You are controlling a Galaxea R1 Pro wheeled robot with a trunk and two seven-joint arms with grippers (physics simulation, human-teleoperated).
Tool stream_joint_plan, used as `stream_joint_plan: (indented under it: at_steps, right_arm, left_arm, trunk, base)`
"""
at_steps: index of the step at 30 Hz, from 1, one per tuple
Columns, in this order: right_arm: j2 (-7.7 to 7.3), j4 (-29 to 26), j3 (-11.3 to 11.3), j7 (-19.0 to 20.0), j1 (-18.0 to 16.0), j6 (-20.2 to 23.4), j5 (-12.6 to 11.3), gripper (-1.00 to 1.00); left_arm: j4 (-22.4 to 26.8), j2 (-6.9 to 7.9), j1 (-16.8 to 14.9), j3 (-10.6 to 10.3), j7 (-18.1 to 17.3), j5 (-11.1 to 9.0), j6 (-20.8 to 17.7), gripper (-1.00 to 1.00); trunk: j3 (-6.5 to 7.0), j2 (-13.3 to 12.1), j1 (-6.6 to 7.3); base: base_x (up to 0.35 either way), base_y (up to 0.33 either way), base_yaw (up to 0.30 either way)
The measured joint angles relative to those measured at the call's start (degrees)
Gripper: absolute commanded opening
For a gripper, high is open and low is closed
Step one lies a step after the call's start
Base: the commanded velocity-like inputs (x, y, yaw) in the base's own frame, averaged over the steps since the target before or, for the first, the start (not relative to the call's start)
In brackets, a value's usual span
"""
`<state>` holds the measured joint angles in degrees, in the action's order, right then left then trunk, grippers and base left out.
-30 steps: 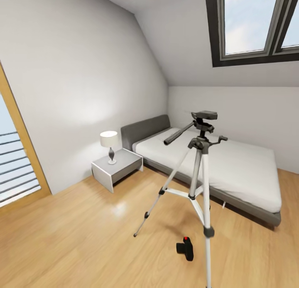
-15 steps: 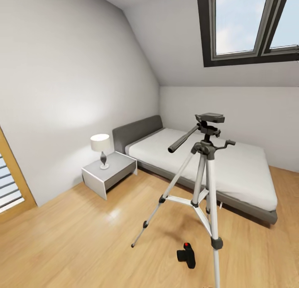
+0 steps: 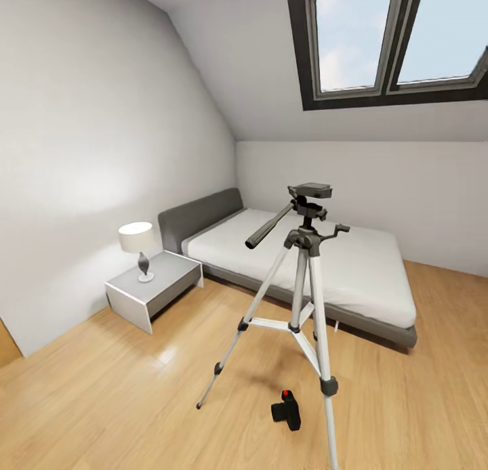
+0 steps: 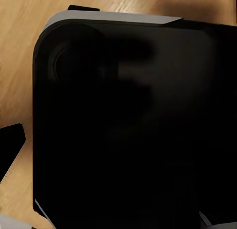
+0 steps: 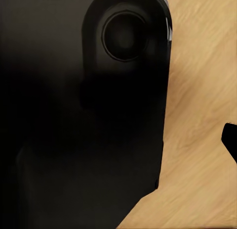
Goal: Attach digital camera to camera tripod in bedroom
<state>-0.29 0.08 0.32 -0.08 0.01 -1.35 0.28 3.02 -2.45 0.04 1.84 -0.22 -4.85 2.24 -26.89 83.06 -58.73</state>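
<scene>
The camera tripod (image 3: pixel 306 253) stands on the light wood floor in the middle of the head view, its three silver legs spread. Its dark grey head plate (image 3: pixel 310 187) is bare, and the long black pan handle (image 3: pixel 270 226) points left and down. The digital camera (image 3: pixel 287 410), small and black with a red button on top, lies on the floor between the tripod's legs near the front one. In the left wrist view a dark tip (image 4: pixel 10 145) shows at the edge over wood floor. A similar dark tip (image 5: pixel 229 140) shows in the right wrist view. Whether either gripper is open or shut is not visible.
A grey-framed white bed (image 3: pixel 305 260) lies behind the tripod under the sloped ceiling and skylight (image 3: pixel 393 36). A grey nightstand (image 3: pixel 152 287) with a white lamp (image 3: pixel 137 243) stands at the left wall. Both wrist views look past the robot's own black body (image 4: pixel 128 130) at floor.
The whole head picture has shifted left, so the camera has moved; the wooden door frame at the left has mostly slid out of view. Tripod and digital camera stay put on the floor.
</scene>
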Motion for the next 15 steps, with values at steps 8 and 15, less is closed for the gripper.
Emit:
stream_joint_plan:
  at_steps: [8,15]
  right_arm:
    - [0.01,0.0,0.0,0.0,0.0,0.0,0.0,1.0]
    - [-0.08,0.0,0.0,0.0,0.0,0.0,0.0,1.0]
  left_arm:
    - [0.0,0.01,0.0,0.0,0.1,0.0,0.0,1.0]
    - [0.0,0.08,0.0,0.1,0.1,-0.1,0.0,1.0]
  trunk:
    - [0.0,0.0,0.0]
    - [0.0,0.0,0.0]
  base:
    - [0.0,0.0,-0.185]
    - [0.0,0.0,-0.038]
